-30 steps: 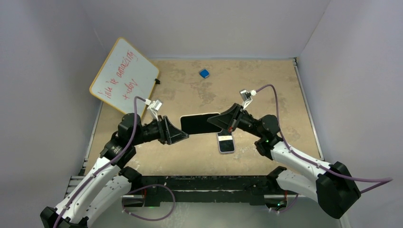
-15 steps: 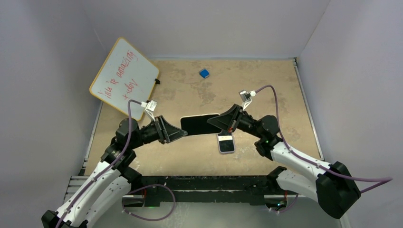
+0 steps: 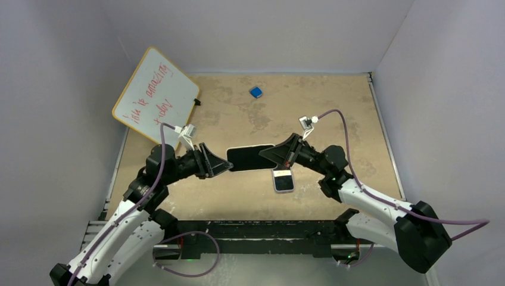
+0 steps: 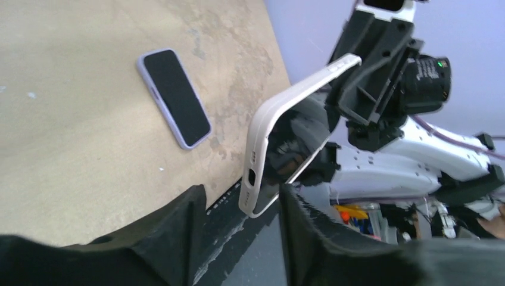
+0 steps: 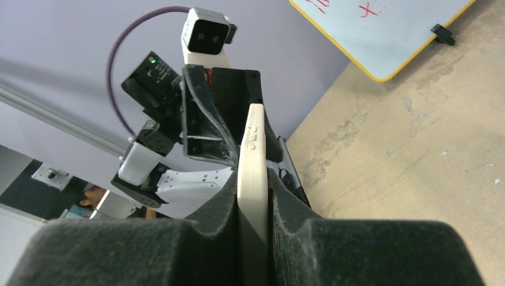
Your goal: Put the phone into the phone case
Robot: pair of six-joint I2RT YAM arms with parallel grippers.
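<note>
A beige phone case (image 3: 250,156) with a glossy black phone face in it hangs in the air over the table's middle. My right gripper (image 3: 271,156) is shut on its right end; in the right wrist view the pads (image 5: 286,202) press both sides of the case (image 5: 253,155). My left gripper (image 3: 223,165) is open at the case's left end. In the left wrist view its fingers (image 4: 178,232) stand apart on either side of the case's end (image 4: 253,190) without touching it. A second phone with a lavender edge (image 3: 283,179) lies screen up on the table, also in the left wrist view (image 4: 174,96).
A whiteboard with red writing (image 3: 156,98) leans at the back left, also in the right wrist view (image 5: 381,30). A small blue object (image 3: 256,92) lies near the back wall. Grey walls close the table (image 3: 357,119) on three sides.
My left gripper has drawn back a little to the left from the case's end. My right wrist has dipped slightly. The case stays in the right gripper.
</note>
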